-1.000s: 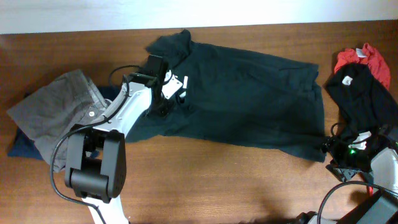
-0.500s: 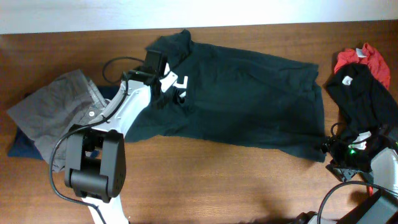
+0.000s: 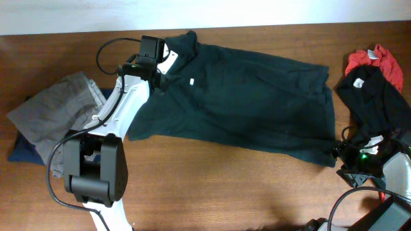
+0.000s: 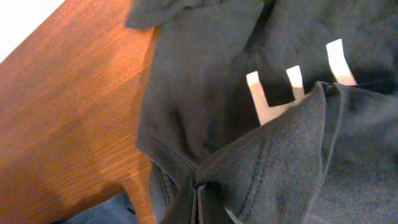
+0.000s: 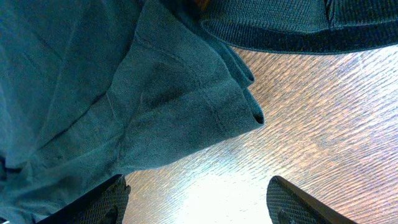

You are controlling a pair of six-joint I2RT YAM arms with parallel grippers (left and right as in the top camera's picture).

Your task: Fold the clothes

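Note:
A large dark green T-shirt point(image 3: 250, 102) lies spread across the middle of the table. My left gripper point(image 3: 162, 66) is at its far left corner, shut on a pinched ridge of the cloth. In the left wrist view the jaws point(image 4: 199, 208) meet on that fabric, and white block letters point(image 4: 273, 96) show on the shirt beyond. My right gripper point(image 3: 345, 156) rests low by the shirt's near right corner. Its fingers point(image 5: 102, 199) stand wide apart over bare wood, just short of the shirt's hem point(image 5: 186, 118), holding nothing.
A grey garment point(image 3: 54, 112) lies on a navy one point(image 3: 18, 153) at the left. A black garment point(image 3: 372, 102) and a red one point(image 3: 379, 59) are heaped at the right. The table's back edge meets a white surface point(image 3: 205, 13).
My left gripper has shut on the shirt's fabric and moved toward the far left, dragging that part of the shirt with it. The right arm has stayed still.

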